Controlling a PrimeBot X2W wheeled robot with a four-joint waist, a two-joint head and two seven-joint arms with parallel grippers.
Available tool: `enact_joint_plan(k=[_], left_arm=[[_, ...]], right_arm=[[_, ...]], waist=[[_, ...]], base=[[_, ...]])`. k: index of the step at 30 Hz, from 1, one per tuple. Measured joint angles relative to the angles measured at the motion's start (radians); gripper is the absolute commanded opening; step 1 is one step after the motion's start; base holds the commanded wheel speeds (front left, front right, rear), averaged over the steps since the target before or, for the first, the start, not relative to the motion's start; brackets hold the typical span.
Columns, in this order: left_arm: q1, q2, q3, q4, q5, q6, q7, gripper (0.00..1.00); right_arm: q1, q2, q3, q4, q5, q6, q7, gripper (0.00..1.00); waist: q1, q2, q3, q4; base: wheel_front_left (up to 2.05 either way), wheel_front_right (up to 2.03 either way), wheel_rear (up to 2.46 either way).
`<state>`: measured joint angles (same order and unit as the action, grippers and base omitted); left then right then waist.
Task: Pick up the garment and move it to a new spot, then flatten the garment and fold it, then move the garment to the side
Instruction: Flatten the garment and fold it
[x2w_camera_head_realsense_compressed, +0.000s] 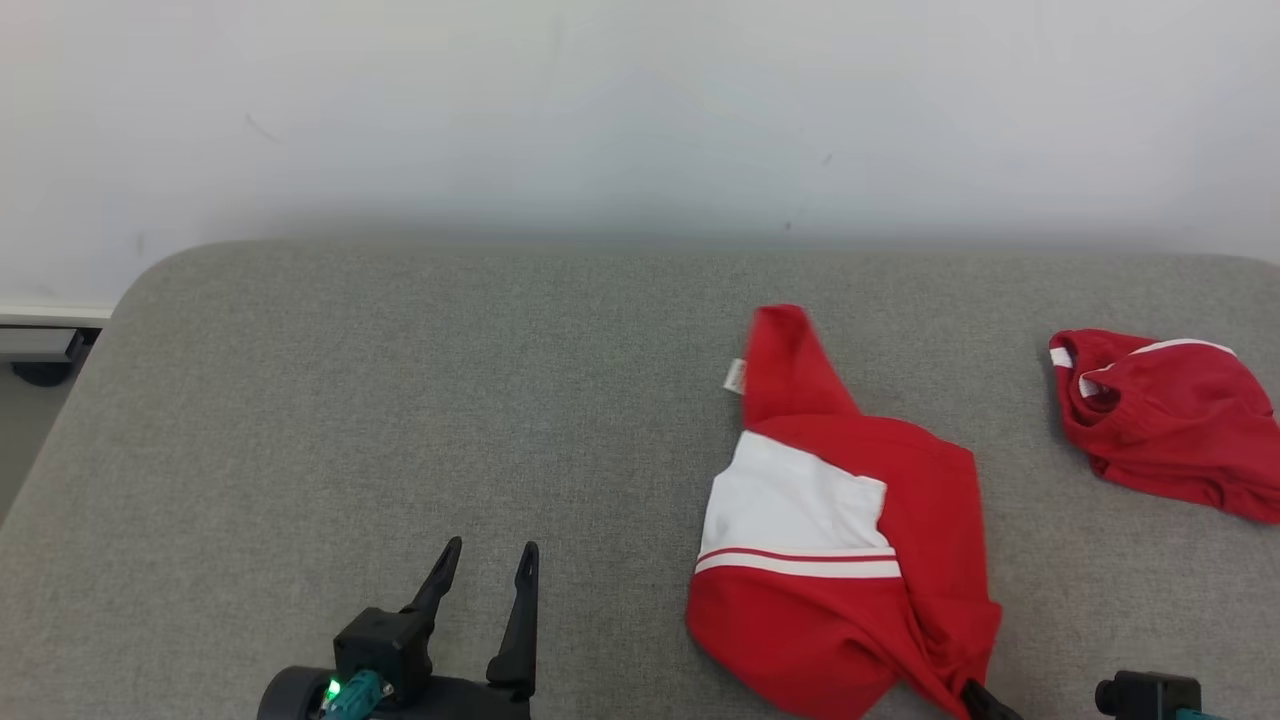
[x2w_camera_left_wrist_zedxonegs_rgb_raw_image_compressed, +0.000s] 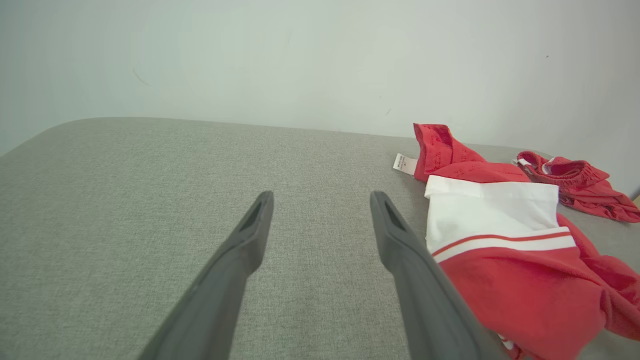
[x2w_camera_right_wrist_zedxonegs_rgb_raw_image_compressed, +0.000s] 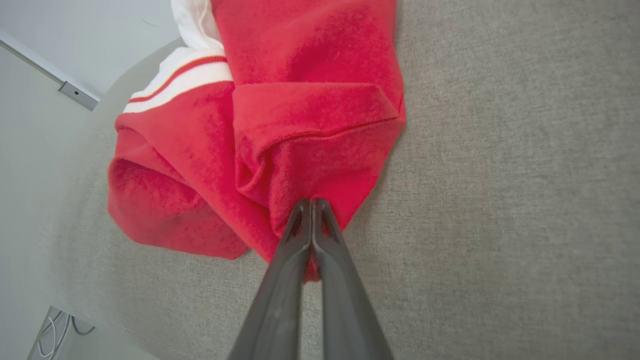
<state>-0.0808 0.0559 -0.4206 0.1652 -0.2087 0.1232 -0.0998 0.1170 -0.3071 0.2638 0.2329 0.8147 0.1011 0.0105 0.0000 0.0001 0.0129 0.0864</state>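
Pale wall (x2w_camera_head_realsense_compressed: 640, 100) at the back, and in front of it a wide grey padded surface (x2w_camera_head_realsense_compressed: 300, 400) with rounded corners, plenty of bare fabric on the robot's left side. That open stretch looks like the likely new spot.

On to the red-and-white garment (x2w_camera_head_realsense_compressed: 930, 520): it lies right of centre on the surface, near the front edge, rumpled, one red part trailing away toward the wall, a white panel with a red stripe facing up. Far from flat, so the flattening and folding are yet to come.

Further right, well apart from it, sits a smaller red garment with white trim (x2w_camera_head_realsense_compressed: 1170, 430), bunched up near the edge.

Now the arms. The right gripper (x2w_camera_right_wrist_zedxonegs_rgb_raw_image_compressed: 312, 205) has its two fingers pressed together on a fold at the garment's near corner, pinching the cloth at an edge, a sensible hold for lifting and dragging. The left gripper (x2w_camera_head_realsense_compressed: 492, 547) hovers above bare surface, jaws spread wide, holding nothing, perhaps ready to take a second corner.

Smallest of all: a white label (x2w_camera_head_realsense_compressed: 735, 376) poking out beside the far red part.
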Motion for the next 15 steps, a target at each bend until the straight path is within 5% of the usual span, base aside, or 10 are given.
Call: enact_joint_plan(k=[8, 10, 15], left_arm=[[-0.012, -0.001, -0.018, 0.015, 0.000, -0.001, 0.012, 1.00], [-0.017, -0.001, -0.022, 0.019, -0.002, -0.002, 0.016, 1.00], [-0.051, -0.001, -0.041, 0.030, -0.003, -0.020, 0.020, 1.00]], right_arm=[[-0.005, -0.003, 0.016, -0.021, -0.026, -0.046, 0.035, 0.00], [-0.006, -0.010, 0.010, -0.037, -0.027, -0.052, 0.043, 1.00], [-0.009, -0.022, -0.040, -0.101, 0.007, -0.057, 0.043, 1.00]], waist=[[0.0000, 0.0000, 0.017, 0.012], [0.0000, 0.0000, 0.019, 0.014], [0.0000, 0.0000, 0.020, 0.014]], base=[[0.00, 0.00, 0.00], [0.00, 0.00, 0.00], [0.00, 0.00, 0.00]])
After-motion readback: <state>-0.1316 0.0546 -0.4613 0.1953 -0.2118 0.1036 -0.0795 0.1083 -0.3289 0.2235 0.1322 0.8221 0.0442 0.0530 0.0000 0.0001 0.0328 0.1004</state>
